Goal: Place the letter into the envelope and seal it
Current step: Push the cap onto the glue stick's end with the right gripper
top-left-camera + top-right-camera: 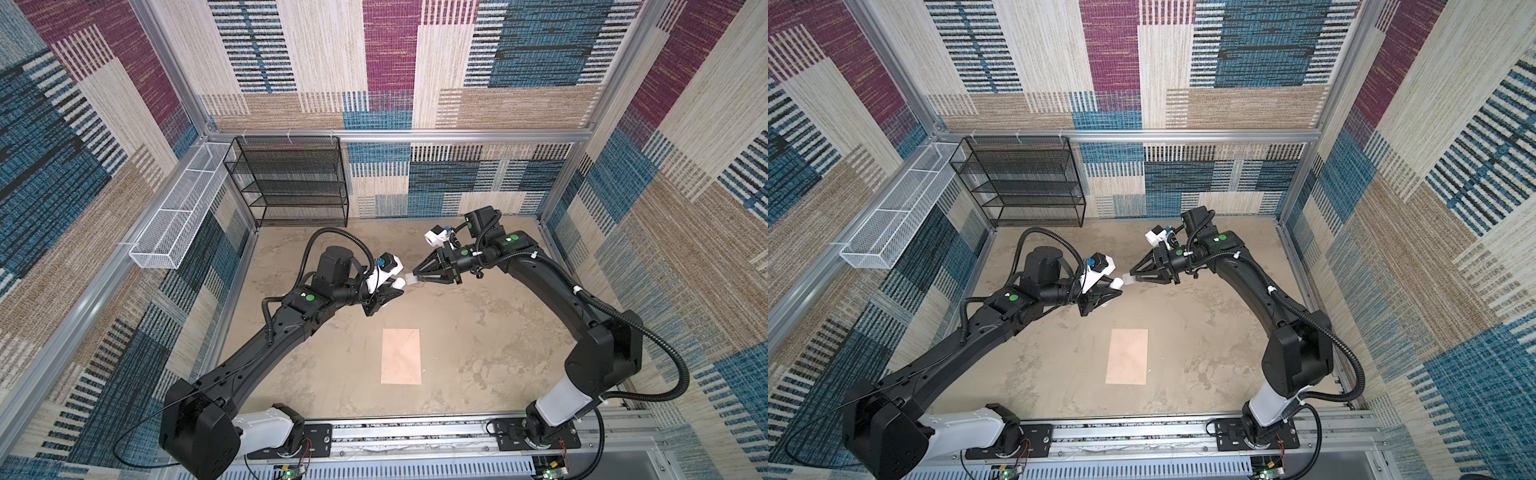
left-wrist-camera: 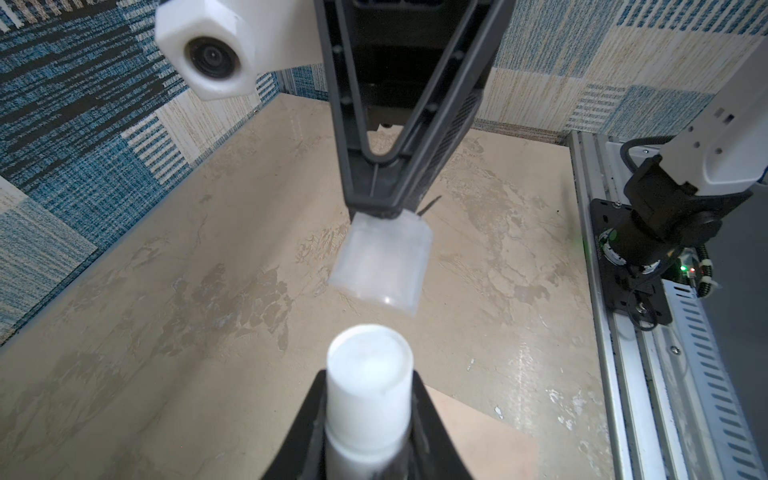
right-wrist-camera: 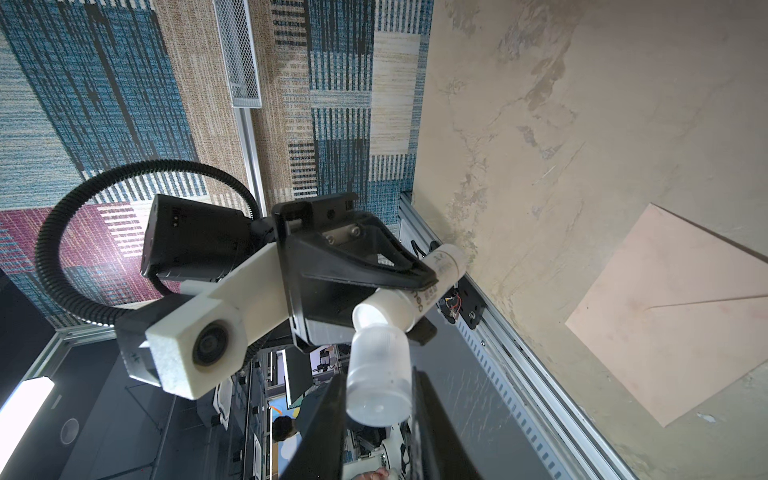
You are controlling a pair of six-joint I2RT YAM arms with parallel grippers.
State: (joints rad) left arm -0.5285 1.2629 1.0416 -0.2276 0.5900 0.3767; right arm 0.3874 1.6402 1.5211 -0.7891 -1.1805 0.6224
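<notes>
The peach-tan envelope lies flat on the table, nearer the front than both grippers, with its pointed flap folded down. The letter is out of view. My left gripper is shut on a small white cylindrical tube held in the air. Facing it, my right gripper is shut on a translucent cap. In the left wrist view a short gap separates the cap from the tube's end.
A black mesh rack stands at the back left against the wall. A white mesh basket hangs along the left wall. The arms' metal base rail runs along the table's front edge.
</notes>
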